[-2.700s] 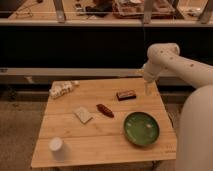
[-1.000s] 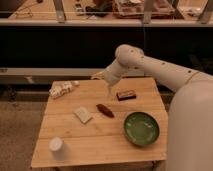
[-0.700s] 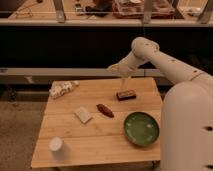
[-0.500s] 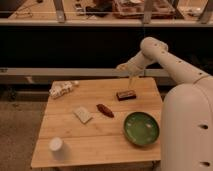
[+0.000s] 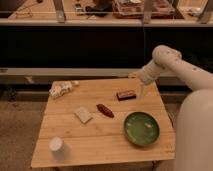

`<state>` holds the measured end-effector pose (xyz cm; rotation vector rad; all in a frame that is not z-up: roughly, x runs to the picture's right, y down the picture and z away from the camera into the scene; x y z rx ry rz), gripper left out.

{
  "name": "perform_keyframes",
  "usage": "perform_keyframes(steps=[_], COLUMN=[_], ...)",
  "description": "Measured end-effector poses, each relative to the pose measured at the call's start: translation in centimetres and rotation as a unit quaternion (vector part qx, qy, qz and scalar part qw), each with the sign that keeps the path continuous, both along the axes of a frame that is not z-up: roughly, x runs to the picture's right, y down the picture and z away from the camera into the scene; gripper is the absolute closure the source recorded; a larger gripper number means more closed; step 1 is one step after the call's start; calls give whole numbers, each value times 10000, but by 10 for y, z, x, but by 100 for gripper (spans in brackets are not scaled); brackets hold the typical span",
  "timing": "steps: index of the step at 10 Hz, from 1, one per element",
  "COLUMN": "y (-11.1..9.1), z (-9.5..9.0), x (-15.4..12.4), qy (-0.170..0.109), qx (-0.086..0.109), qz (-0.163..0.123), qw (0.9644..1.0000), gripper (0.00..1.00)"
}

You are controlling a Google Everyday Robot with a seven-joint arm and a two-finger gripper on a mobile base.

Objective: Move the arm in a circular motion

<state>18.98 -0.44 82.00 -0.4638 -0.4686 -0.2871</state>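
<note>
The glossy white arm (image 5: 172, 65) reaches in from the right. Its bulbous joint (image 5: 166, 54) sits above the table's back right corner, and a thick segment slopes down and left from it. The gripper (image 5: 140, 88) is the narrow pale-yellowish tip. It hangs well above the wooden table (image 5: 105, 145), right of a dark bar (image 5: 126, 94). It holds nothing that I can see.
On the table lie a green plate (image 5: 141, 128), a red-brown oblong item (image 5: 105, 110), a pale flat packet (image 5: 83, 114), a white cup (image 5: 56, 145) and a crumpled white bag (image 5: 62, 88). The robot's white body (image 5: 195, 130) fills the right side. A dark shelf unit (image 5: 90, 45) stands behind.
The arm has swung from over the table's back middle to the right. The tip is now above the back right edge beside the dark bar. The items on the table have not moved.
</note>
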Motion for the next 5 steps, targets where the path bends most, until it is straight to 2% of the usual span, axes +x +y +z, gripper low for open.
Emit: perform_keyframes(steps=[1, 2, 4, 5], y=[18, 39, 69, 91], z=[-16, -41, -77, -102], x=[0, -5, -18, -49], qy=[88, 202, 308, 165], qx=[15, 115, 246, 294], qz=[-213, -530, -953, -1245], qw=[9997, 9983, 9947, 9916], gripper=[20, 20, 20, 20])
